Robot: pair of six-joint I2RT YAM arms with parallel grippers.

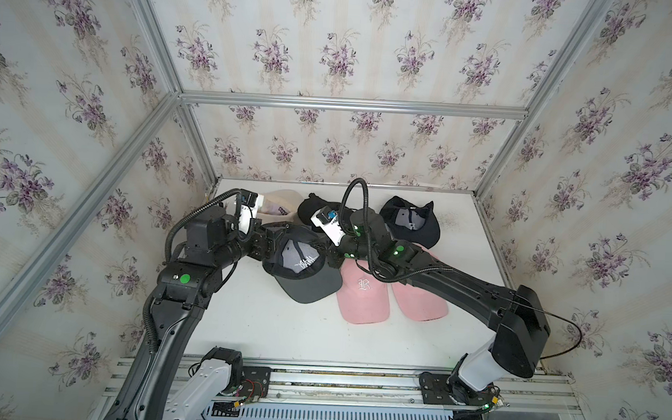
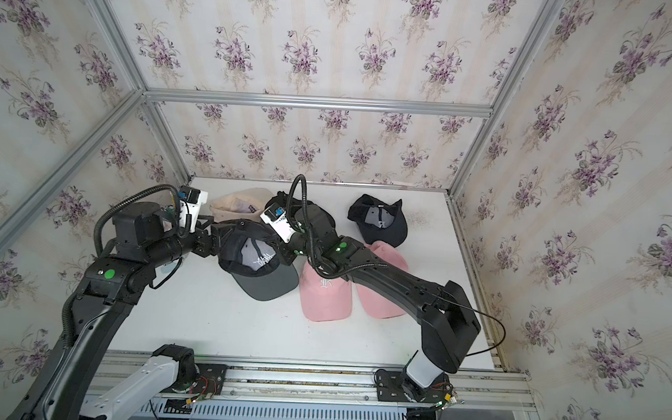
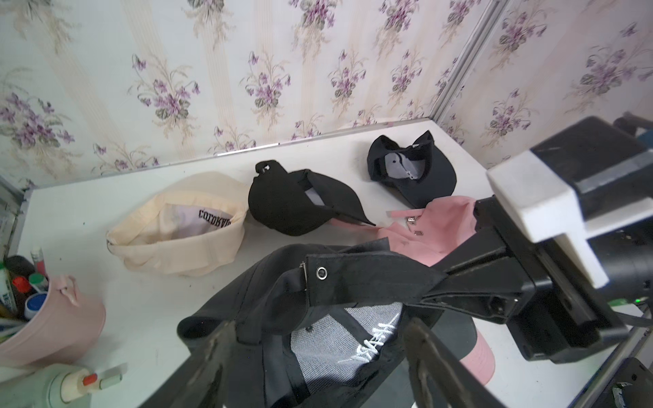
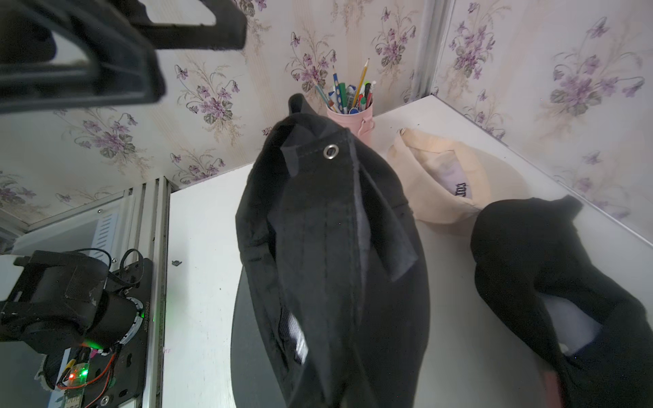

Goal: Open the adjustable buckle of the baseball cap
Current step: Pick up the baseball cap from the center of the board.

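Tools, top views: my left tool (image 1: 267, 242) stands wide at the rear edge of the dark charcoal fabric baseball cap with a grey brim and white stitched lettering (image 1: 303, 269). My right tool (image 1: 328, 253) is clamped tight at the cap's opposite side.
Cap, top views: it sits between the two tools in both top views (image 2: 257, 260), lining up, over the white tabletop (image 1: 270, 335). I cannot tell whether the brim rests on it.
Neighbours, top views: a pale pink fabric cap with a white letter (image 1: 363, 296) lies just beside the brim.
Left tool, left wrist view: my fingers (image 3: 212, 356) are spread wide with the cap's rear rim between them. I cannot tell whether they press on it.
Right tool, left wrist view: it (image 3: 438, 282) pinches the free end of the black fabric strap with a metal eyelet (image 3: 371, 281).
Buckle, left wrist view: the small metal buckle (image 3: 302, 270) sits on the strap just beside the eyelet. I cannot tell whether it is open.
Behind, left wrist view: a cream fabric cap with black lettering inside (image 3: 176, 226) lies well apart.
Strap, right wrist view: the strap (image 4: 318, 229) runs away from the camera to its eyelet. My right tool's own fingers are hidden.
Background, right wrist view: a pink cylindrical cup of pens and pencils (image 4: 353, 120) stands by the wall.
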